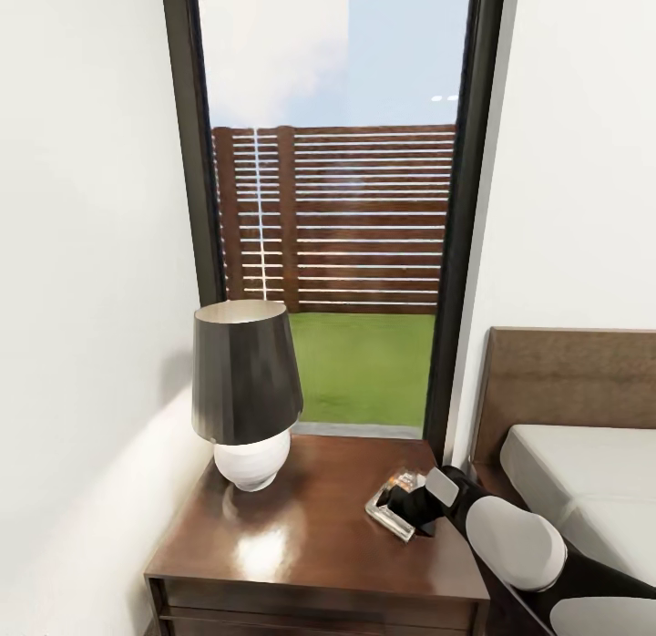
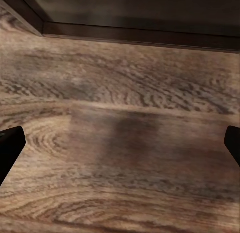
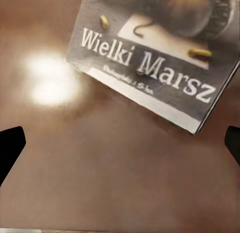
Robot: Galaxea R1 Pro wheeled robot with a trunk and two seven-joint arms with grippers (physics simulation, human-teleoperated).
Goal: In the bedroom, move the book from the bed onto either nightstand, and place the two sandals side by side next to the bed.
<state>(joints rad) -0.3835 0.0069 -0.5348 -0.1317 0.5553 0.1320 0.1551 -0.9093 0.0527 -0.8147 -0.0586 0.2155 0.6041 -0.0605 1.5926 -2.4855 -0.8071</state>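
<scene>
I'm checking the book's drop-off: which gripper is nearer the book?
Right. The right gripper hangs open just over the book on the nightstand; the left gripper faces wood-plank floor, no book near.

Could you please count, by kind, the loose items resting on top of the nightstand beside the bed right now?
Lamp, dark shade on a white base: 1
Book, lying flat near the right pincer: 1
Total on the nightstand: 2
</scene>
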